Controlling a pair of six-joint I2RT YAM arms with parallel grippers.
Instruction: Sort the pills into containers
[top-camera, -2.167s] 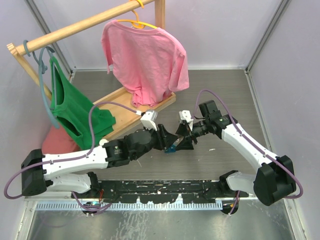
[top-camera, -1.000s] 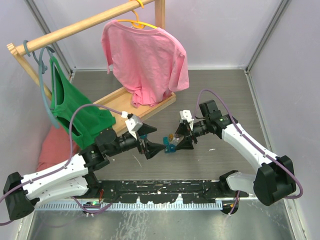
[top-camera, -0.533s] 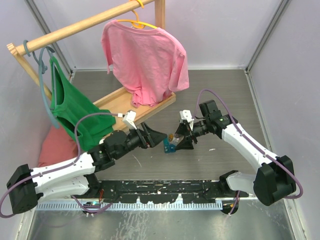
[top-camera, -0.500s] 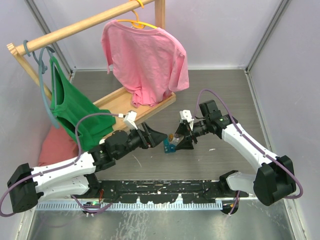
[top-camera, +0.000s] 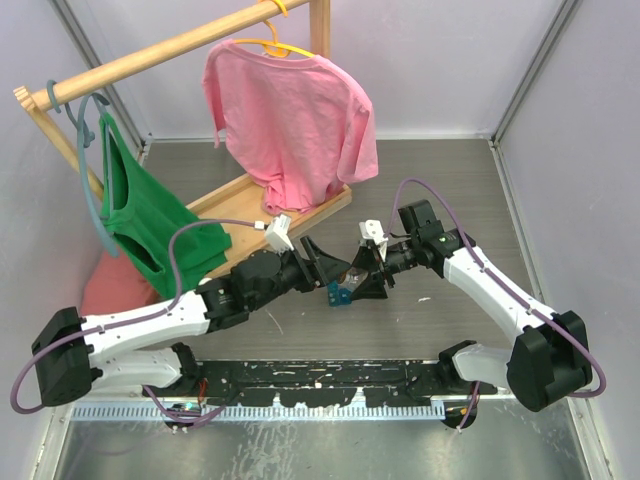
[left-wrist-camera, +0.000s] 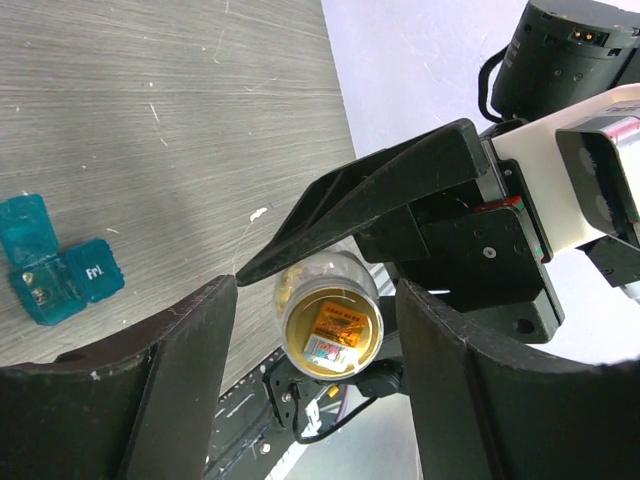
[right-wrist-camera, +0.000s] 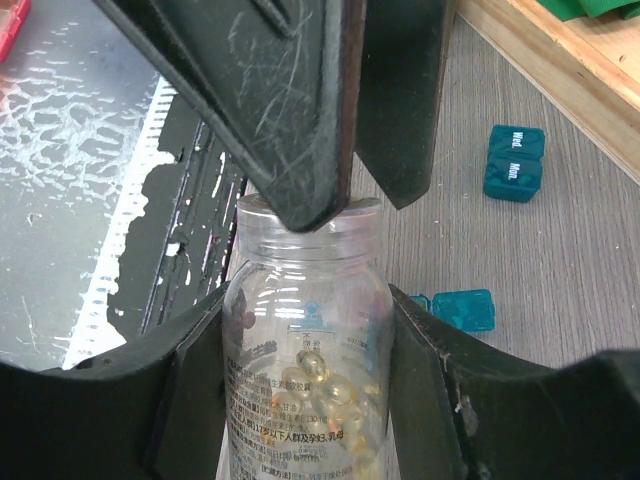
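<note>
Grey wood-grain table (top-camera: 450, 170); rack (top-camera: 150, 55) with pink shirt (top-camera: 290, 110) and green top (top-camera: 140, 215) at upper left, not involved. Both arms meet at frame centre in the top view. Right gripper (top-camera: 362, 278) pinches a clear bottle (right-wrist-camera: 305, 380) round its body, one finger pressed on each side; yellow pills (right-wrist-camera: 320, 385) lie inside. The bottle's long axis runs from the right wrist toward the left gripper (left-wrist-camera: 315, 290), mouth facing it; in the left wrist view we look almost straight down the neck. We cannot tell whether a cap is on. Left fingers (left-wrist-camera: 180, 360) are spread, holding nothing, one on either side of the mouth; in the right wrist view one overlaps the rim, touching or just clear, we cannot tell. Containers (right-wrist-camera: 513, 163) rest on the table apart from the bottle: one with lids shut at upper right of the right wrist view, a second container (right-wrist-camera: 450, 308) lower, by the right finger's edge. At the left edge of the left wrist view, one shows a raised lid. Judgement: the left gripper is nearer the mouth, and the next move turns on it staying square to that axis.
</note>
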